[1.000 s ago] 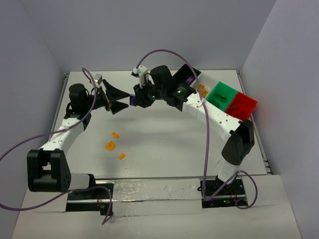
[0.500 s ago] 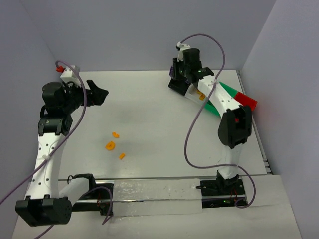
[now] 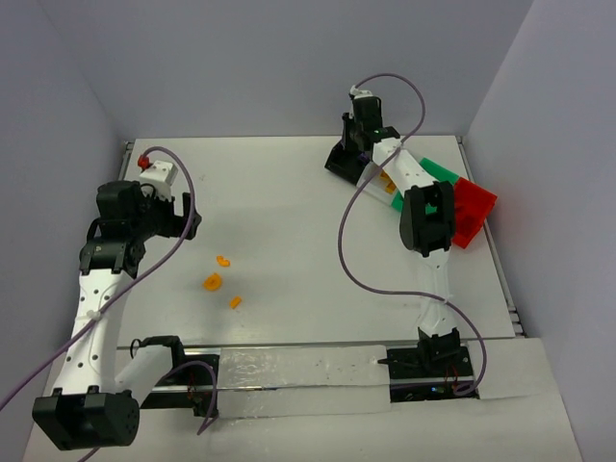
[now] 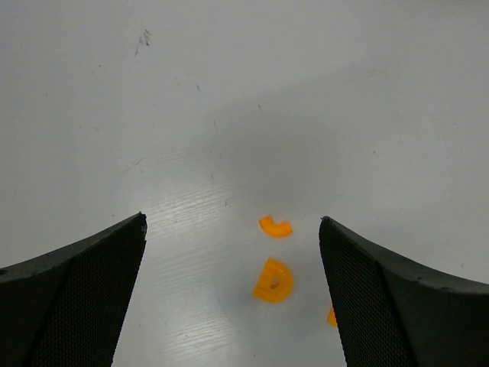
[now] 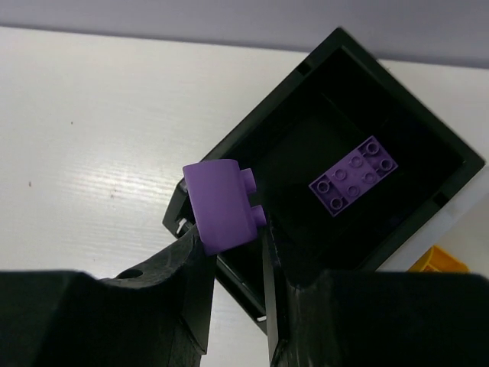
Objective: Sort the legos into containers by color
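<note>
Top view: three small orange plastic lego pieces point(image 3: 212, 282) lay loose on white table point(image 3: 289, 212). Three bins showed: black plastic bin point(image 3: 337, 164), green bin point(image 3: 441, 173), red bin point(image 3: 474, 204). Left arm bent upward; right arm stretched to black bin.

Left wrist: left gripper point(image 4: 231, 222) stood wide above orange pieces.

Right wrist: right gripper point(image 5: 233, 245) pinched one purple curved brick point(image 5: 221, 205) over black bin's rim; one purple flat plate point(image 5: 355, 183) lay inside.

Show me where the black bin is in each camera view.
Top: far side, right of centre, black bin partly hidden by the right arm.
Left wrist: not in it.
Right wrist: upper right, behind the purple brick in the right gripper.
Shared landmark: the white table.
</note>
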Available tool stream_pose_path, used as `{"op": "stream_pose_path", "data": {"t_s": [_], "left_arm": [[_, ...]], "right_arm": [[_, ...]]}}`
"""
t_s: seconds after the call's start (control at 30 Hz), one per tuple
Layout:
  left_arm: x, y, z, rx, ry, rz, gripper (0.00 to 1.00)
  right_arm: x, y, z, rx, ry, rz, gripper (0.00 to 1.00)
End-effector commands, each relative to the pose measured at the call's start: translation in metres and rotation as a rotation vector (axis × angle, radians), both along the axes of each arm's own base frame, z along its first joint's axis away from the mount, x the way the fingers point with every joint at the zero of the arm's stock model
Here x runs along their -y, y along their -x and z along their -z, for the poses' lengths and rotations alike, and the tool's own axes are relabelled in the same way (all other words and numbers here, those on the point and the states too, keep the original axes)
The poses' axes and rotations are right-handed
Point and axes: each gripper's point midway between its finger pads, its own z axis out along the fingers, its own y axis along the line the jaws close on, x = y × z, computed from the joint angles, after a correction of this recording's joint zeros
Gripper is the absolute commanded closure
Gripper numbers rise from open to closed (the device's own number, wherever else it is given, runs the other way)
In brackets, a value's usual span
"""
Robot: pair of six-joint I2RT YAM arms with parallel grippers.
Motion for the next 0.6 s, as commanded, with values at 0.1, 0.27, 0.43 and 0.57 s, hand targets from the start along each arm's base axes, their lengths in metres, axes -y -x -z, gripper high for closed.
{"op": "stream_pose_path", "data": {"t_s": [0.1,0.27,0.43,0.57], "left_arm": [[0.001,0.010,0.023,-0.052,-0.096,0.105,0.01],[0.005,0.036,0.068,-0.166,-0.221,0.316,0.02],[0.000,0.066,0.108,-0.311,-0.297,0.451,0.06],[-0.007,0.080,0.140,-0.394,-0.346,0.500,0.11]], "right_arm": [[0.012,-0.024,-0.020,0.103,0.031,0.051,0.88],[0.019,-0.025,-0.016,0.091,0.035,0.068,0.59],[0.020,-0.020,-0.022,0.082,0.035,0.059,0.30],[0.017,-0.010,-0.038,0.083,0.010,0.038,0.04]]}}
